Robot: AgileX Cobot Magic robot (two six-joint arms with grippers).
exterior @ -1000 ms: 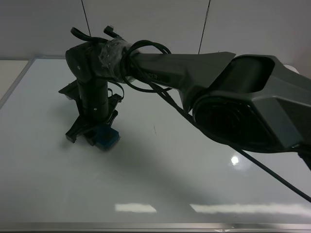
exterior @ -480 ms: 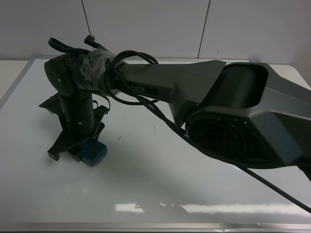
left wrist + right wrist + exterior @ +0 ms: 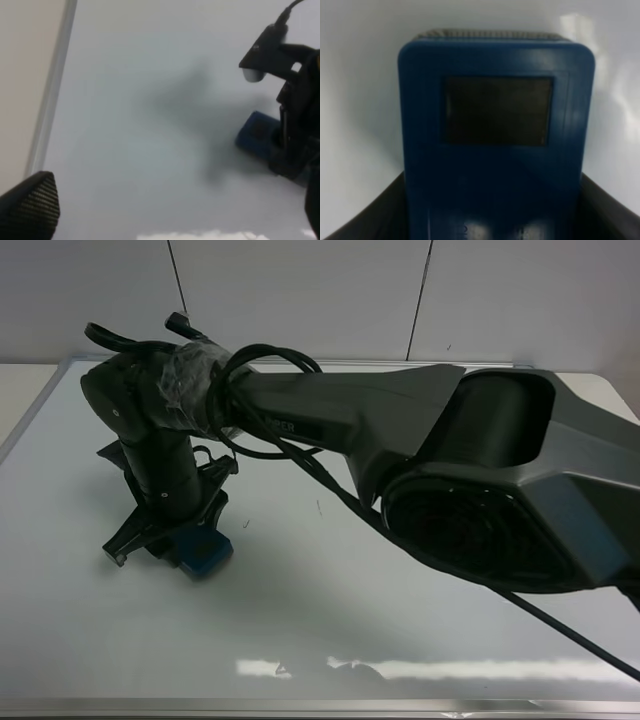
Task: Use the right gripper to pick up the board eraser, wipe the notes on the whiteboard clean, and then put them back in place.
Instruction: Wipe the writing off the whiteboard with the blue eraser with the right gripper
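Exterior high shows the right gripper (image 3: 185, 540) pointing straight down with its fingers clamped on the board eraser (image 3: 208, 552). The eraser sits between the fingertips and is pressed flat against the whiteboard (image 3: 330, 640), a hold that suits dragging its underside across the surface with even pressure. In the right wrist view the blue block (image 3: 495, 125) fills the space between the two dark fingers (image 3: 607, 210), its top facing the camera and one dark patch (image 3: 497, 110) centred on it. That squared-up grip should keep it from twisting during a stroke. Of the notes, only a short thin stroke (image 3: 318, 507) and a fainter fleck (image 3: 245, 524) show, both well apart from the fingers, toward the arm's side; I judge the wiping mostly done. The left gripper shows just one textured fingertip (image 3: 30, 205), so I cannot tell how its fingers stand. A small pale label (image 3: 285, 425) on the arm (image 3: 340, 405) carries lettering, possibly ending in "PER", but it is too blurred to read. The eraser bears no legible writing.
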